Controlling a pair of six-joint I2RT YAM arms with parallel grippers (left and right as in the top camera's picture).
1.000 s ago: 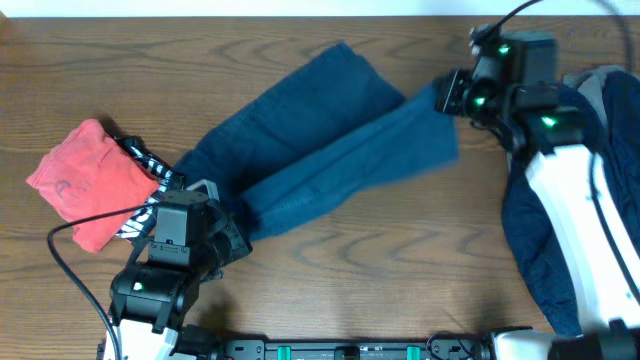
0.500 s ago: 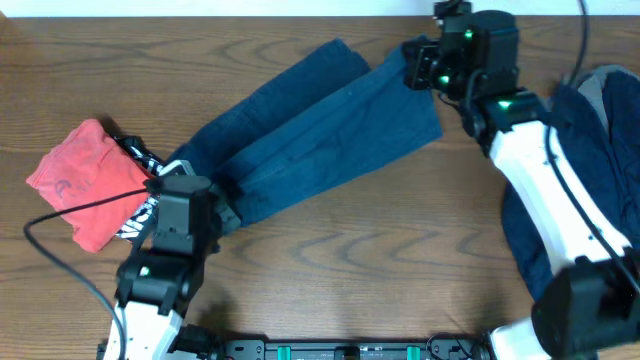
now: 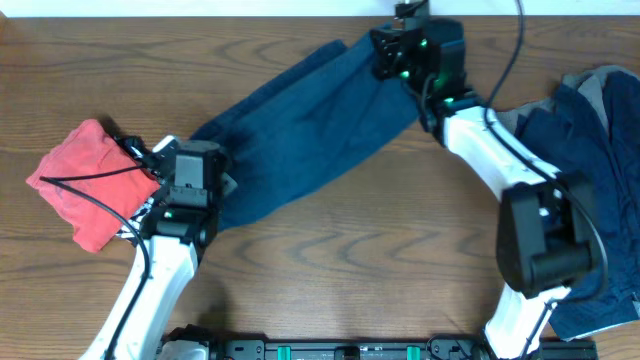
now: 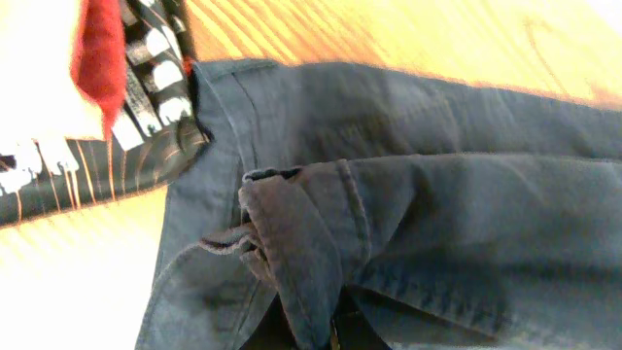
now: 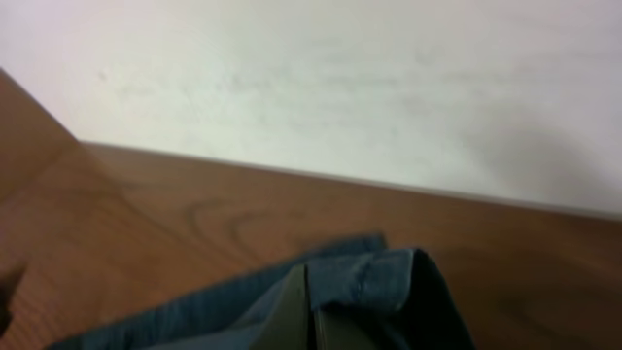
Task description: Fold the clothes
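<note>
Dark navy trousers [image 3: 300,135] lie stretched diagonally across the table, one leg folded over the other. My left gripper [image 3: 215,190] is shut on their waistband end [image 4: 292,243] at lower left. My right gripper [image 3: 385,55] is shut on the leg hem [image 5: 389,277] at the far edge. A red garment [image 3: 80,180] lies at left, showing in the left wrist view [image 4: 102,49] too, with a black-and-white patterned one [image 3: 140,160] beside it, which also shows in the left wrist view [image 4: 126,117].
A pile of navy and grey garments [image 3: 590,150] lies at the right edge. A pale wall [image 5: 389,78] rises just behind the table's far edge. Bare wood table [image 3: 380,260] shows in front.
My right gripper has carried the leg hem left and toward the far edge, laying one leg over the other. My left gripper has moved toward the far edge with the waistband.
</note>
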